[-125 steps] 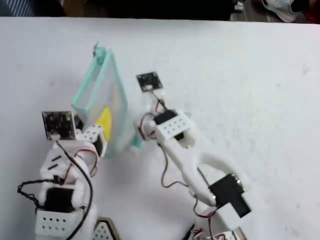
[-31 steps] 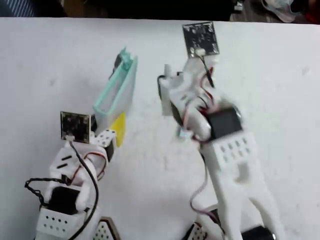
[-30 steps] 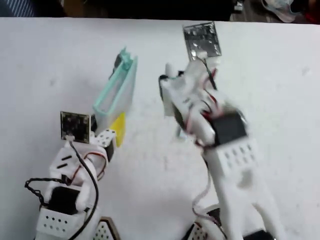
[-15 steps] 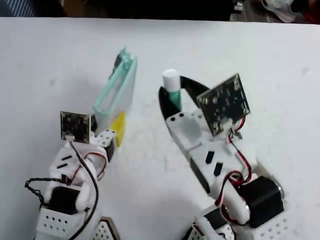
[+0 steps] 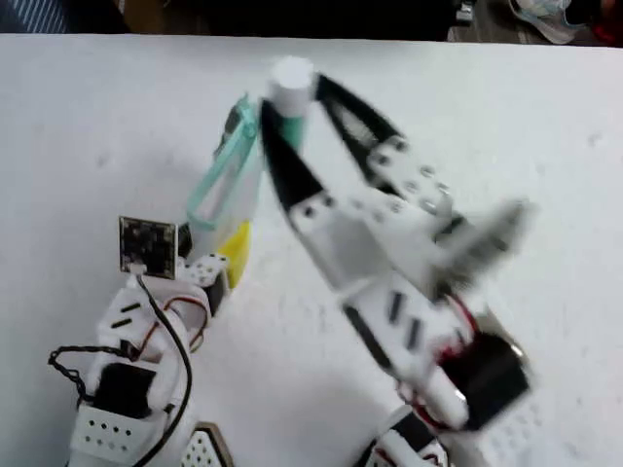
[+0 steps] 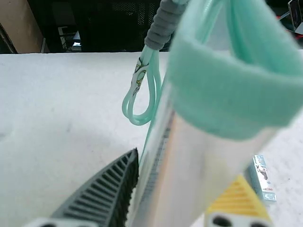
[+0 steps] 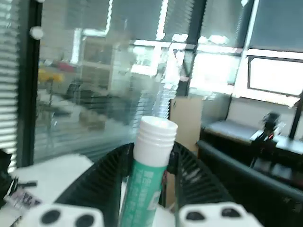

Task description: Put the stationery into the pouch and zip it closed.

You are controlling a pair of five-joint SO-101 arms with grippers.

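Observation:
A clear pouch (image 5: 226,173) with mint-green edging stands on edge on the white table (image 5: 88,107). My left gripper (image 5: 216,261) is shut on its near end. In the left wrist view the pouch (image 6: 227,90) sits between a black finger (image 6: 106,198) and a yellow finger (image 6: 236,201), with its zipper pull loop (image 6: 142,94) hanging beside it. My right gripper (image 5: 292,107) is raised above the table right next to the pouch's far end, shut on a green glue stick (image 5: 289,117) with a white cap. The glue stick (image 7: 147,179) stands upright between the black fingers (image 7: 94,184).
A small printed packet-like item (image 6: 262,177) lies on the table beside the pouch. The right arm's white body (image 5: 409,282) stretches across the middle of the table. The table's far edge (image 5: 438,39) borders a dark room.
The right arm came back from the far side holding the glue stick, then lifted and swung it left to the pouch's far end. The left arm and pouch stayed still over the last second.

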